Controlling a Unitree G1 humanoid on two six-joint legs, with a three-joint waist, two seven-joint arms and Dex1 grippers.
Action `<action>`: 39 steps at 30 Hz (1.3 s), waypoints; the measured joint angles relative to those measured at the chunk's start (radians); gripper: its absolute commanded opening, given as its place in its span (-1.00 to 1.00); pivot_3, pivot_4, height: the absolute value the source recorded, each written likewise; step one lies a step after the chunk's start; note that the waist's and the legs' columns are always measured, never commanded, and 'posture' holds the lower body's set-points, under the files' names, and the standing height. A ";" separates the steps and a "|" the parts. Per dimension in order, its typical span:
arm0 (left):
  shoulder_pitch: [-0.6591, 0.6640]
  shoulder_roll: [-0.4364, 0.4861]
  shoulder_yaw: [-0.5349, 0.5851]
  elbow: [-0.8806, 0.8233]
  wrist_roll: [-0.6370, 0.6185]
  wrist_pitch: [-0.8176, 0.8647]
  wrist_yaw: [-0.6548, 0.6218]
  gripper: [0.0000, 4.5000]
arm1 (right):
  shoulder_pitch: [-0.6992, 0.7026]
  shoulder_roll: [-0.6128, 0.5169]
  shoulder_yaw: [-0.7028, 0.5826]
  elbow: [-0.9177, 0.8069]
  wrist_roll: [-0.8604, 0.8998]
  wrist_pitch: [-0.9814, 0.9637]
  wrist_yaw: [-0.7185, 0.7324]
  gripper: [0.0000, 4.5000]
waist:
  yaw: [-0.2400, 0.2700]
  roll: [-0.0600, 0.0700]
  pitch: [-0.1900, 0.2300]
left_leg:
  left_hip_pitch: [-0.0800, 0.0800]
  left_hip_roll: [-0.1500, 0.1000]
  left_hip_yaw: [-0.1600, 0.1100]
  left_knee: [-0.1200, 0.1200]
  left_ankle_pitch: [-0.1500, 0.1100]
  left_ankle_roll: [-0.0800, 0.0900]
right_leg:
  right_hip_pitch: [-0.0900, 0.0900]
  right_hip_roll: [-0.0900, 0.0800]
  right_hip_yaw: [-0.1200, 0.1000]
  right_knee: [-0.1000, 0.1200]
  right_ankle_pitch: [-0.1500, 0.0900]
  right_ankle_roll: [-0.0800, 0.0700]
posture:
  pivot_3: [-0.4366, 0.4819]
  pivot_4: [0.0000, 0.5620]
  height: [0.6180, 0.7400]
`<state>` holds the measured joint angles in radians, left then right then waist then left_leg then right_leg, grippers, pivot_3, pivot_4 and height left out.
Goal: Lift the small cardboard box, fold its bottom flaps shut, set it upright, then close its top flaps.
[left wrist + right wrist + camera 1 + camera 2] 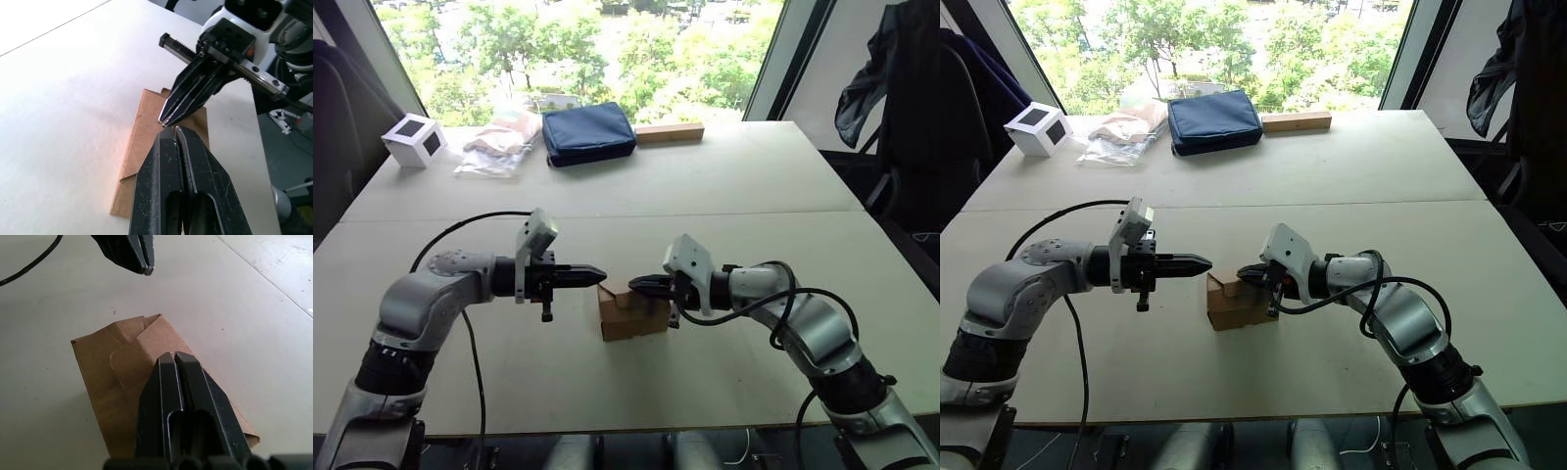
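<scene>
1 small cardboard box point(632, 313) sits on the table point(724, 186); wrist views show its folded top flaps point(139, 345) beneath 2 closed, empty claws: left gripper point(599, 277), right gripper point(634, 284).

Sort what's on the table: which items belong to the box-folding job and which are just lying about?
Job:
small cardboard box
its top flaps
left tool, shut
right tool, shut

Lying about:
white cube with black squares
plastic bag
navy pouch
wooden block

The box point(632, 313) is matt brown cardboard; the table point(724, 186) is smooth, pale, matt board; the pouch point(588, 132) is navy cloth.
</scene>
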<state>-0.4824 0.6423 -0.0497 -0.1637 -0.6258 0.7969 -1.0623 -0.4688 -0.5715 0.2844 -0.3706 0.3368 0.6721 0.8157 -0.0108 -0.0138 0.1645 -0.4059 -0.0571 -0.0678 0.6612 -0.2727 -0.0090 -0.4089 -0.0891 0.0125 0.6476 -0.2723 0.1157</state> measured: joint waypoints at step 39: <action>-0.023 -0.103 -0.072 0.113 0.072 -0.066 0.060 -0.98 | 0.073 -0.060 0.058 -0.083 -0.101 -0.058 0.009 -1.00 | 0.000 0.000 0.000 | 0.000 0.000 0.000 0.000 0.000 0.000 | 0.000 0.000 0.000 0.000 0.000 0.000 | -0.05 -0.47 1.00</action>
<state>-0.5051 0.5392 -0.1215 -0.0503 -0.5541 0.7305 -1.0019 -0.3959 -0.6315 0.3421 -0.4535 0.2354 0.6137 0.8249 -0.0103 -0.0140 0.1645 -0.4059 -0.0571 -0.0678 0.6613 -0.2726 -0.0092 -0.4086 -0.0890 0.0125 0.6474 -0.2723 0.1157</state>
